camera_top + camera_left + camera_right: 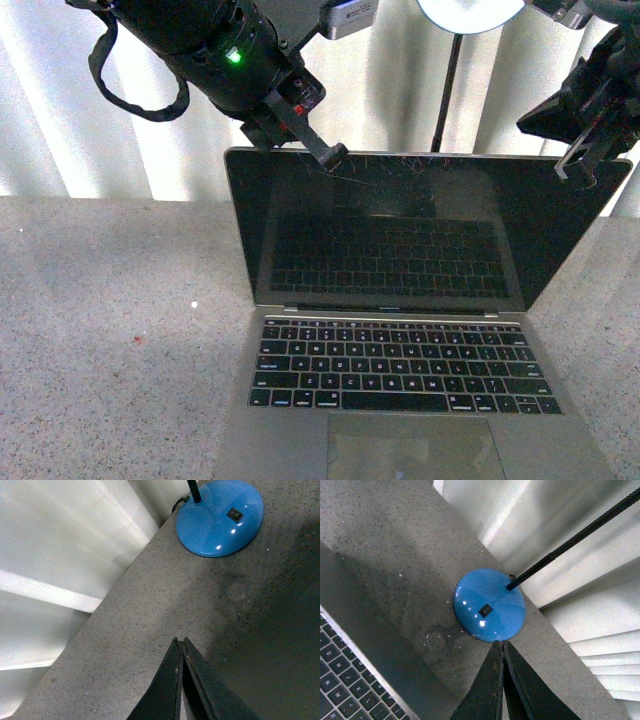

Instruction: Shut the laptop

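Note:
The grey-silver laptop stands open on the speckled counter, its scratched black screen upright and facing me, black keys and trackpad below. My left gripper is shut and its tip rests at the screen's top edge near the left corner. My right gripper is shut and sits at the screen's top right corner. In the left wrist view the shut gripper points at bare counter behind the lid. In the right wrist view the shut gripper shows above the counter, with the laptop's keys at one side.
A blue round lamp base with a black switch stands on the counter behind the laptop, also in the right wrist view. Its black stem rises behind the screen to a white lamp head. White blinds close off the back.

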`<state>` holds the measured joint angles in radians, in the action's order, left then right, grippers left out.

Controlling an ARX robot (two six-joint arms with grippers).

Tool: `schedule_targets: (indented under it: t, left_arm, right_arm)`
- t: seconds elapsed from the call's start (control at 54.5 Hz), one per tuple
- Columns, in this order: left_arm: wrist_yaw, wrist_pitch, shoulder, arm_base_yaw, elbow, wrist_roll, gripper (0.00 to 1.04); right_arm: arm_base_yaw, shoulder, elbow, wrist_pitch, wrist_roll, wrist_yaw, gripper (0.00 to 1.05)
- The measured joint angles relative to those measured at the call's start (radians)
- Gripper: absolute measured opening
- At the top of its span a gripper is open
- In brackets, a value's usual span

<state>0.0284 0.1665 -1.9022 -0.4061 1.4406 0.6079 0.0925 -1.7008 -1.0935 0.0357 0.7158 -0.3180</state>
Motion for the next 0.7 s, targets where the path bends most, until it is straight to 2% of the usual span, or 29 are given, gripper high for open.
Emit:
schedule_targets:
  t: [0.697]
  left_arm:
    - [0.056,0.058,0.014,-0.023,-0.078,0.043,0.04]
  right_arm:
    - [0.013,0.020,0.066,-0.105,0.086,-0.044,0.03]
